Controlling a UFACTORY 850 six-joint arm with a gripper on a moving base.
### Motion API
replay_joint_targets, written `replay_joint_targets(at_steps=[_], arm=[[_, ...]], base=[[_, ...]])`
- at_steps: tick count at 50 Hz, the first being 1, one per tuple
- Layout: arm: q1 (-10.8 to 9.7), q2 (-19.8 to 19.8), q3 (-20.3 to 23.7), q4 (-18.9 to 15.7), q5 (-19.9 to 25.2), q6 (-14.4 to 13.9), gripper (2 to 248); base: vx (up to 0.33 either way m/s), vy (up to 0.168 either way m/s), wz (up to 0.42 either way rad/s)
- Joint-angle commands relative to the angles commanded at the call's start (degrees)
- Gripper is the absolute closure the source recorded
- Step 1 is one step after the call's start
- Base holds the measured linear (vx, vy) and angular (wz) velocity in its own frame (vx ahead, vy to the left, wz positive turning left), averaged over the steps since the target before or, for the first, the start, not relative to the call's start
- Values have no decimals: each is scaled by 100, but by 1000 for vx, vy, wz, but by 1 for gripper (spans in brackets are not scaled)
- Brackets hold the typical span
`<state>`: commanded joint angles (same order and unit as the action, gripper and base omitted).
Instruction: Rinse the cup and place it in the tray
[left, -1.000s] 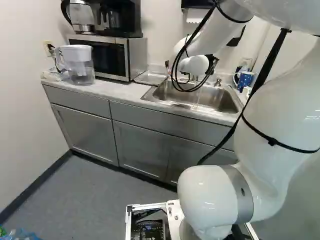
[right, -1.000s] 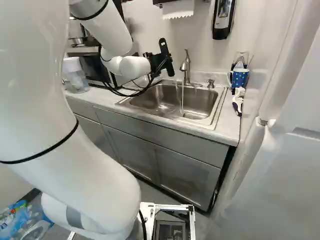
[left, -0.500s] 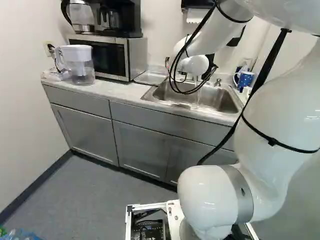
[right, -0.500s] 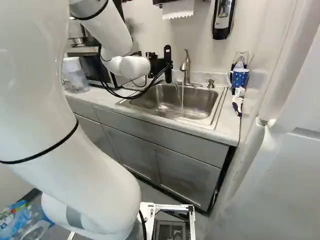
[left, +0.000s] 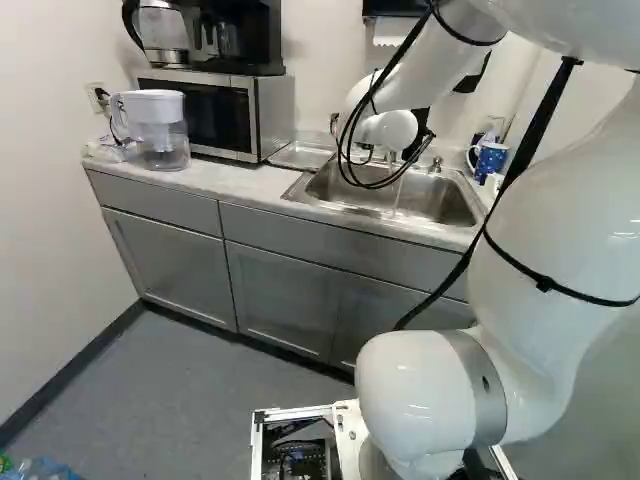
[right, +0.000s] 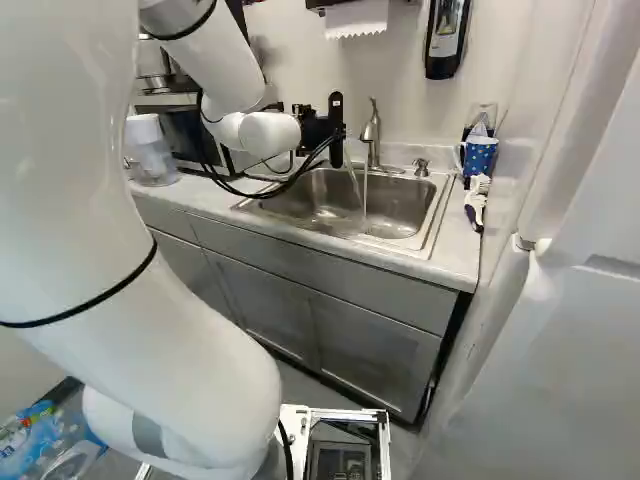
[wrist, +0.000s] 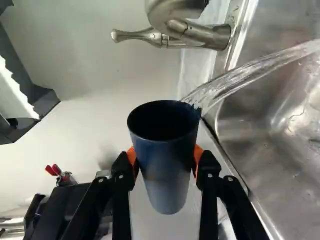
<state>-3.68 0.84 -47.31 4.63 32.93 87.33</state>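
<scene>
The cup (wrist: 167, 170), clamped in the jaws, has its long axis tipped over, mouth toward the faucet (wrist: 202, 38).

one cup (wrist: 167, 175), one mug (right: 480, 157), one faucet (wrist: 212, 37)

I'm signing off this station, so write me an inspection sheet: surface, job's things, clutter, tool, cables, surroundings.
Surface: pale counter with an inset metal sink; faucet running.
Job's things: dark blue cup off the counter, water streaming at its rim; metal tray beside the sink, on the microwave side.
Clutter: spotted mug and brush beside the sink; pitcher near the wall.
Tool: the tool is shut on the cup, orange pads at opposite sides.
Cables: black cables loop from the arm; clearance from the water cannot be told.
Surroundings: microwave on the counter; soap dispenser on the wall.
</scene>
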Motion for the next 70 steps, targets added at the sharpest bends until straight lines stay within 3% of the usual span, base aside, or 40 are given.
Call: replay_joint_targets(at_steps=[11,24,70], arm=[[0,0,0,0,0,64,126],[0,0,0,0,0,731,126],[0,0,0,0,0,731,126]], base=[[0,0,0],[0,0,0],[0,0,0]])
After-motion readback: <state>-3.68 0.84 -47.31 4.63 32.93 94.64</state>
